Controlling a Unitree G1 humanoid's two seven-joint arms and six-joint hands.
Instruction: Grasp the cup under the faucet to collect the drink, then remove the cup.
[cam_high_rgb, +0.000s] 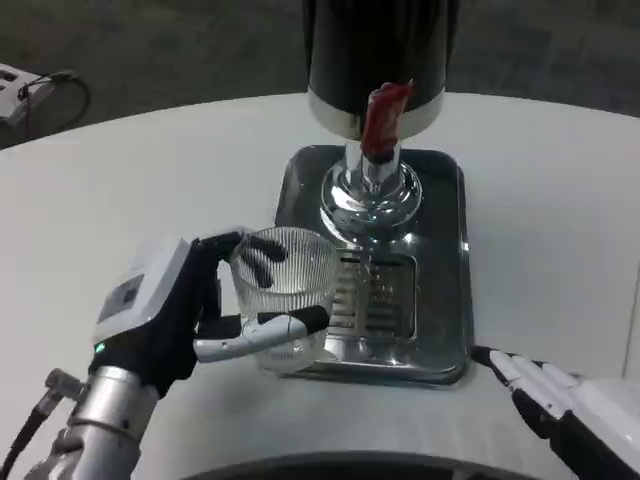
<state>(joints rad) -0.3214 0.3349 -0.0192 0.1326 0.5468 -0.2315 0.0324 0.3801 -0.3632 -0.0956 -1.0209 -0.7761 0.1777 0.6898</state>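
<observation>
Cup held at the front of the drip tray

Table (120, 180), white and rounded, is carrying the whole setup, and its near edge is showing as a curve at the bottom of the head view. Nearest to the camera, the right hand (555, 395) is hovering above the table at the lower right, its fingers stretched out towards the tray's front corner and gripping nothing. The left hand (175, 315) is reaching in from the lower left and wrapping around the cup (283, 295): one finger is crossing the front of the glass, dark fingertips are showing through its far side. The cup is a clear ribbed glass, standing upright over the front left part of the drip tray (445, 320), just left of the slotted grate (375, 300). Whether any drink is sitting in it cannot be told. Further back, the chrome base of the dispenser (372, 195) is rising from the tray, with a red tap handle (383, 120) hanging in front of the dark drum (380, 45). Beyond the table, grey floor is showing, with a white device and cable (25, 90) at far left
</observation>
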